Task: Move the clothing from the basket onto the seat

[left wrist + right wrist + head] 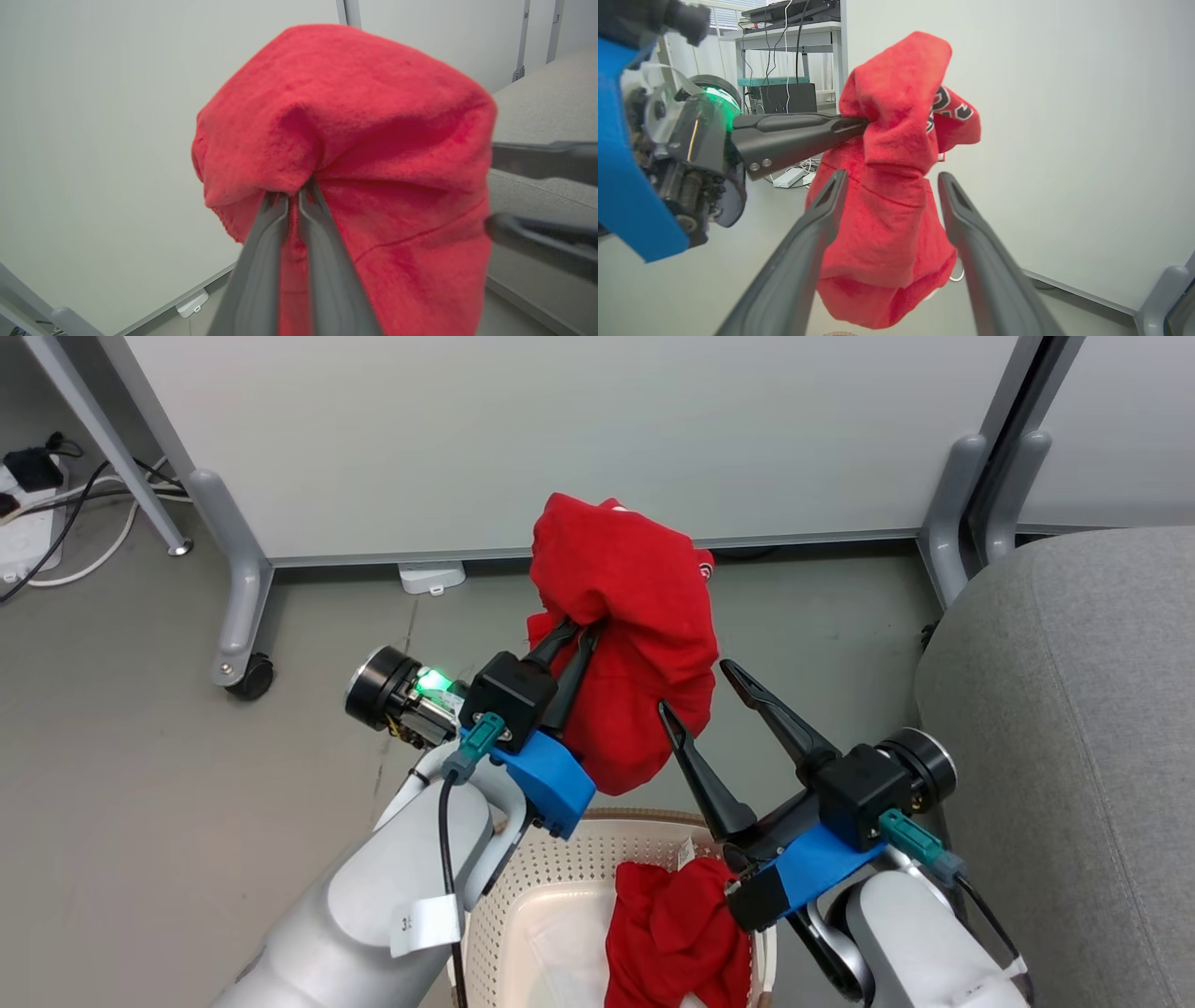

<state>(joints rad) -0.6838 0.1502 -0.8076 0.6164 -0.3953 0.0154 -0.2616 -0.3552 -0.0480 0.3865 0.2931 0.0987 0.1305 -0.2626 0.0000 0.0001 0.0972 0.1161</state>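
Hanging lengthwise from the left gripper [571, 633], which pinches a fold near its top, one red piece of the clothing [644, 597] droops above the basket [551, 877], where more red fabric lies. The seat [1074, 709] lies well off to the robot's right of it. The right gripper [695, 686], fingers spread wide, sits just beside the cloth's lower edge on that nearer side.

I stand in what looks like a robotics lab or office test space. Tall white partition panels [560, 429] on grey metal legs [238, 551] with a black castor [250, 677] wall me in. The floor [140, 821] is smooth grey, and a white power strip [23, 537] trails black and white cables [70, 527]. A pale metal rack [784, 33] holds black electronics boxes [787, 98] and wiring, and a large grey fabric-upholstered seat [1074, 709] stands alongside.
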